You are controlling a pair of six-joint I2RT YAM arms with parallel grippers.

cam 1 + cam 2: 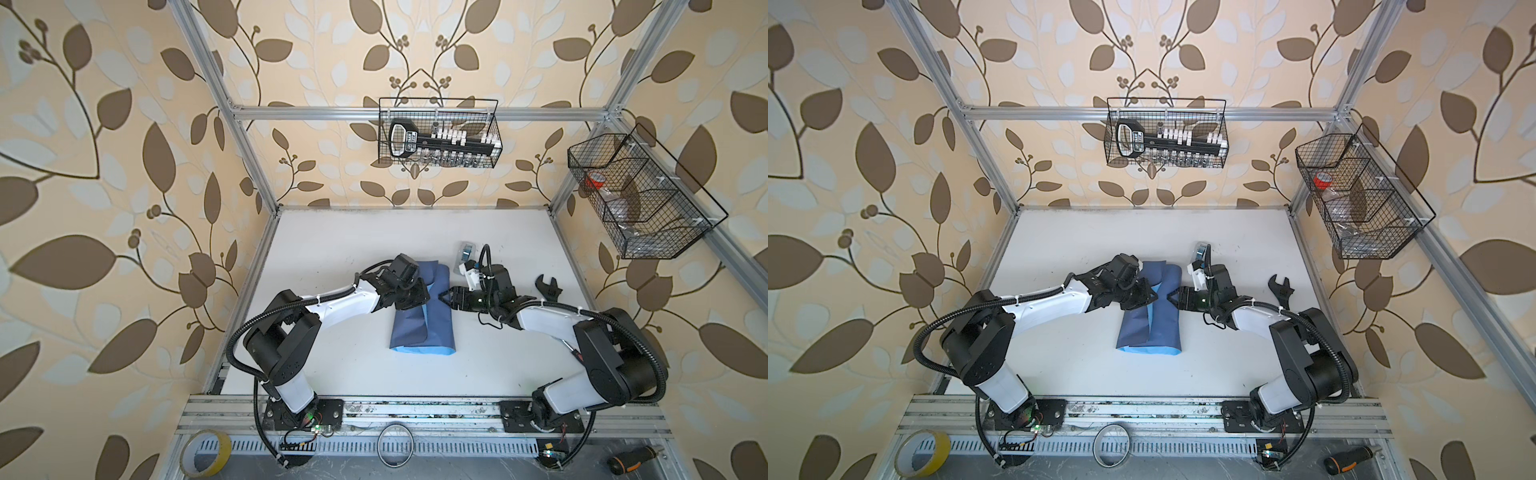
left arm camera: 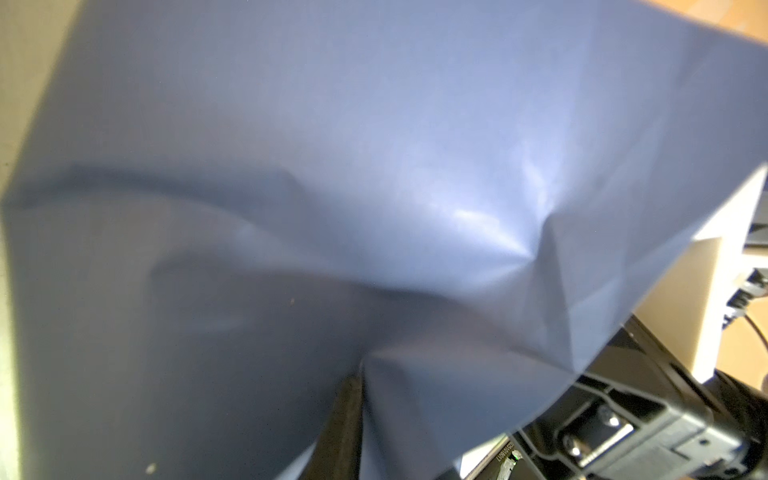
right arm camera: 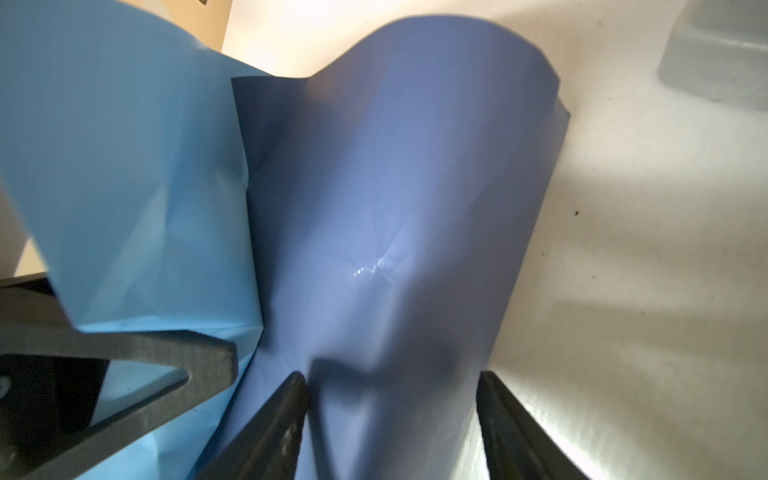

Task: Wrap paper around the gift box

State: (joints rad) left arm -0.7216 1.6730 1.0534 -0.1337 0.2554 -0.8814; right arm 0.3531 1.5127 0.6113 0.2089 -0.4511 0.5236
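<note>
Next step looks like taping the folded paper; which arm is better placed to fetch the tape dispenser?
Right, probably. The tape dispenser lies just beyond the right gripper, whose jaws stand open around a fold of the paper. The left gripper appears pinched on a paper flap, farther from it.

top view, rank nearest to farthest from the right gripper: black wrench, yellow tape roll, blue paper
1. blue paper, at the right gripper's fingers, centre
2. black wrench, off to the right
3. yellow tape roll, front left corner
</note>
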